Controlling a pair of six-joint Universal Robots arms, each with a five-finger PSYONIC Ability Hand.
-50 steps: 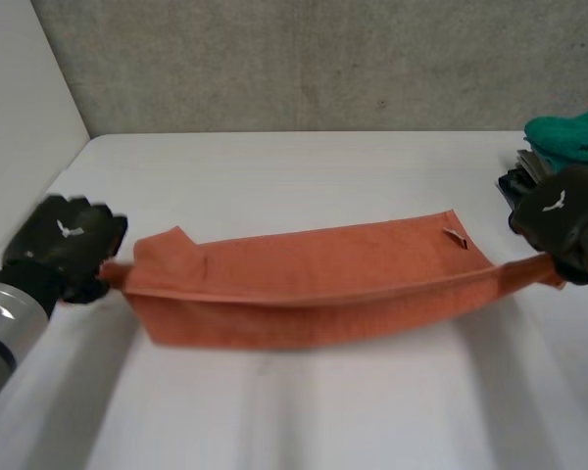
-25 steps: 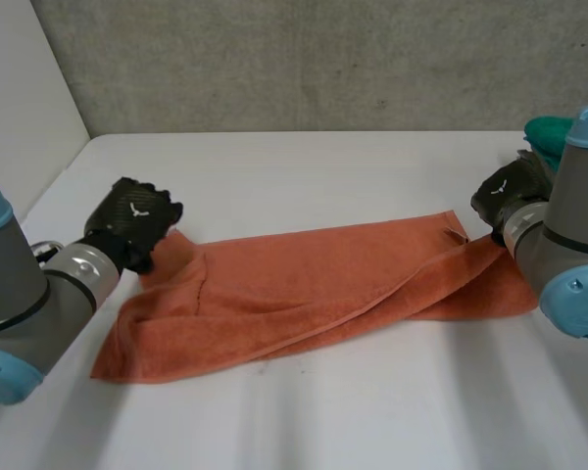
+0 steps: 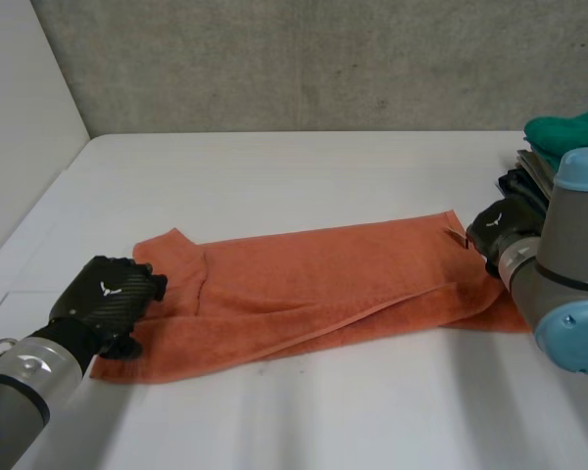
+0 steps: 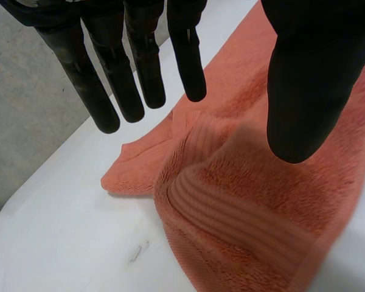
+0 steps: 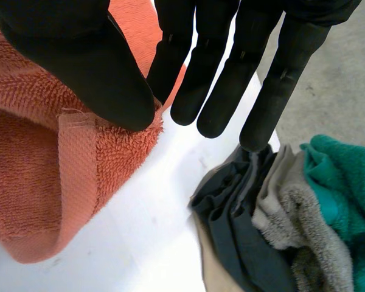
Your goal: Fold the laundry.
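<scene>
Orange and fluffy, the towel [image 3: 314, 284] lies flat on the white bench [image 3: 304, 421]. It is long and runs from one side to the other. It is folded along its length, so one layer lies on top of the other.

Closest to us is the left arm [image 3: 20, 392], low at the near left side. Its left hand [image 3: 108, 299] sits on the near left corner of the towel. In the left wrist view the fingers [image 4: 137, 67] are straight and the thumb [image 4: 304, 91] stands well apart from them. This hand is open and holds nothing. The towel's corner lies just under it, with its ribbed edge bent over in a soft roll.

A bit farther back, at the other end of the towel, is the right hand [image 3: 492, 231] on the right arm [image 3: 568, 294]. Its fingers are straight too, but it is gripping the towel's edge. Its thumb [image 5: 91, 67] is just over the far right corner of the towel, near a small tag [image 3: 457, 237].

Just past that hand is a pile of other laundry. It has a dark cloth [image 5: 231, 213], a grey cloth [image 5: 286, 213] and a teal cloth [image 3: 568, 132] on top.

Farthest back is a grey wall [image 3: 323, 59].
</scene>
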